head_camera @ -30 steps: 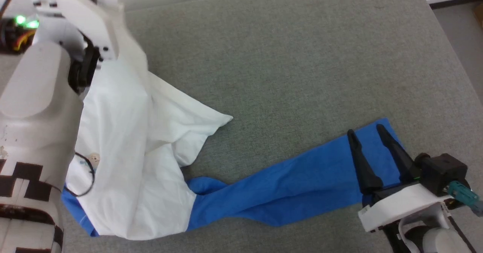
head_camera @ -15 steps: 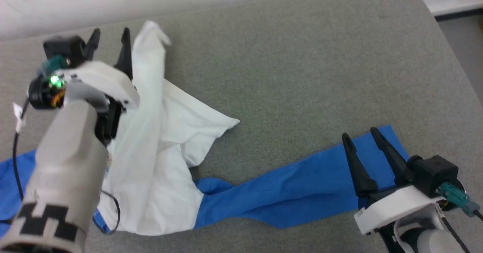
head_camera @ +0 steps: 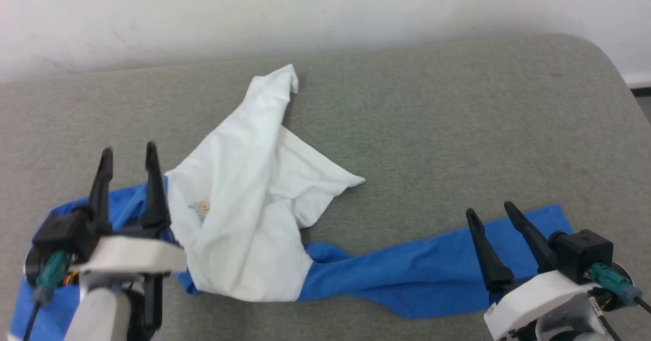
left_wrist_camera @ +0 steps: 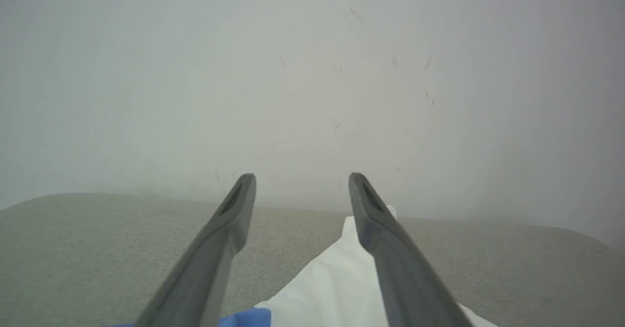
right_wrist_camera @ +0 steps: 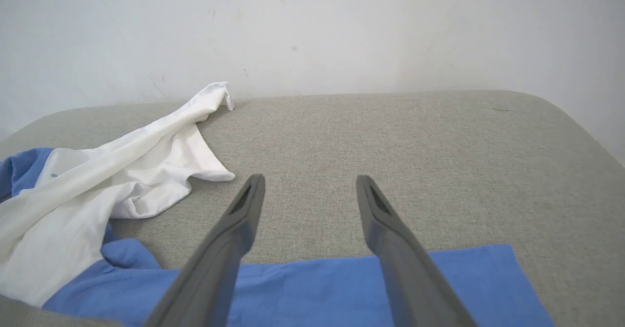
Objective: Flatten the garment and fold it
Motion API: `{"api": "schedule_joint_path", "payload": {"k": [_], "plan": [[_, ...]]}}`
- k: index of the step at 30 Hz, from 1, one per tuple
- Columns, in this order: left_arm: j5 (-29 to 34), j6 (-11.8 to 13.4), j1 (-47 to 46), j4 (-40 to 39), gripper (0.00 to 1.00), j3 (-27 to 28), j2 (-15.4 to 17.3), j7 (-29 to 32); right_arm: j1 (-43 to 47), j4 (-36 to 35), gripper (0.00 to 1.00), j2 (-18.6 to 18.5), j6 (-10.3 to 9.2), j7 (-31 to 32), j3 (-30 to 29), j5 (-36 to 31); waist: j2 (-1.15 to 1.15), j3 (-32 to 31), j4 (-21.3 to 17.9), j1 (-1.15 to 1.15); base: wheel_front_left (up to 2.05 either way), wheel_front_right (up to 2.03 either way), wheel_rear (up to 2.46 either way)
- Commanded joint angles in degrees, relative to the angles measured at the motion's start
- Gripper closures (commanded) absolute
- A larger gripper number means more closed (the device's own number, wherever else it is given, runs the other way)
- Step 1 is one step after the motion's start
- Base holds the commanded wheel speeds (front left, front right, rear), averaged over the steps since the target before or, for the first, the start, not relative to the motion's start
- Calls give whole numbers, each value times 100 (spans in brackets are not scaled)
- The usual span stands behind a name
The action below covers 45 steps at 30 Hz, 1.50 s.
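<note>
Left gripper (head_camera: 128, 148): near, low on the left. Its two dark fingers are spread wide apart and hold nothing. It is above the blue shoulder part.
Right gripper (head_camera: 489, 208): near, low on the right. Its fingers are spread wide too and are empty. They are over the end of the long blue sleeve (head_camera: 407, 275).
Garment (head_camera: 244, 203): lies crumpled on the grey table (head_camera: 432, 117), between the two grippers.
Other blue sleeve (head_camera: 20, 290): runs off by the left gripper.
Tan patch (head_camera: 202, 207): on the white chest.
Blue letters (head_camera: 195, 209): beside the patch, too small to read.
White corner (head_camera: 285, 76): pulled out far, towards the wall (head_camera: 305, 15).
</note>
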Motion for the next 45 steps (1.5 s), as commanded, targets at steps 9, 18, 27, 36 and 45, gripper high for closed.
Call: {"api": "schedule_joint_path", "payload": {"k": [9,18,27,36,45], "plan": [[801,-261,1089,-803,0,512,-466,-27,-387,482,0,9,-4,334,140,51,0,-41,759,1,0,0,0],[1095,-600,996,-800,0,412,-923,-27,-1968,2260,0,-354,-4,1045,1007,517,0,175,1343,1,0,0,0],[1228,-823,808,-775,0,356,-1192,-27,-3518,3841,0,-458,-4,1563,1793,1014,0,437,1727,1,0,0,0],[1210,-853,785,-696,0,256,-1258,-27,-3980,4915,100,-745,-4,2996,2909,1861,0,509,1785,1,0,0,0],[1117,-839,623,-781,0,102,-1265,-27,-5121,4662,100,-1924,-4,1777,2689,1415,0,757,1732,1,0,0,0]]}}
